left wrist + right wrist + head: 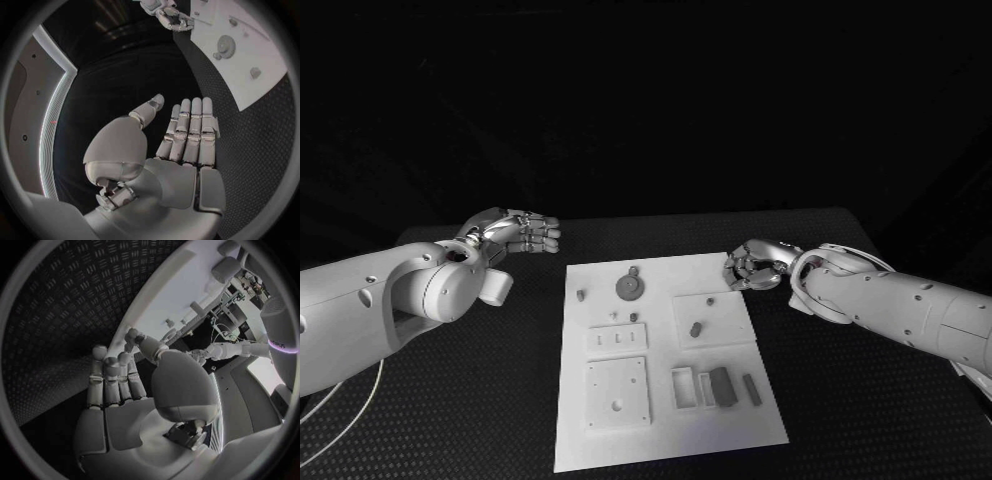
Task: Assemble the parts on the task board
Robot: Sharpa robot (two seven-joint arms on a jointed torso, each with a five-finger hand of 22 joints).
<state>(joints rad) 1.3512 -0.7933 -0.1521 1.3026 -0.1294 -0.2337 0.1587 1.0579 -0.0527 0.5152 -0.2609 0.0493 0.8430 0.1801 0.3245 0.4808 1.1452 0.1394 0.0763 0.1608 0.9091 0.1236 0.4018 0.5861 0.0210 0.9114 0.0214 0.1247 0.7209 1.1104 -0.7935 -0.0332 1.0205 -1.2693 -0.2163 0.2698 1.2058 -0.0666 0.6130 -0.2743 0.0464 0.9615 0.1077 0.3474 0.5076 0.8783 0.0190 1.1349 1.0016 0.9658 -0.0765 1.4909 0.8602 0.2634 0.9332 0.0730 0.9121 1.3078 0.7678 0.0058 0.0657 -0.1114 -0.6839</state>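
I see the task board (pixel 668 360) lying mid-desk (pixel 862 400), its grey parts (pixel 630 287) resting on it. My left hand (pixel 516 235) hovers off the board's far left corner, fingers straight and close together, holding nothing. My right hand (pixel 759 265) sits at the board's far right corner, fingers half curled, nothing gripped.

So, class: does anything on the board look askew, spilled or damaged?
Nothing stands out. The board lies flat on the table, parts lie loose on it, and both hands, left and right, hold nothing.
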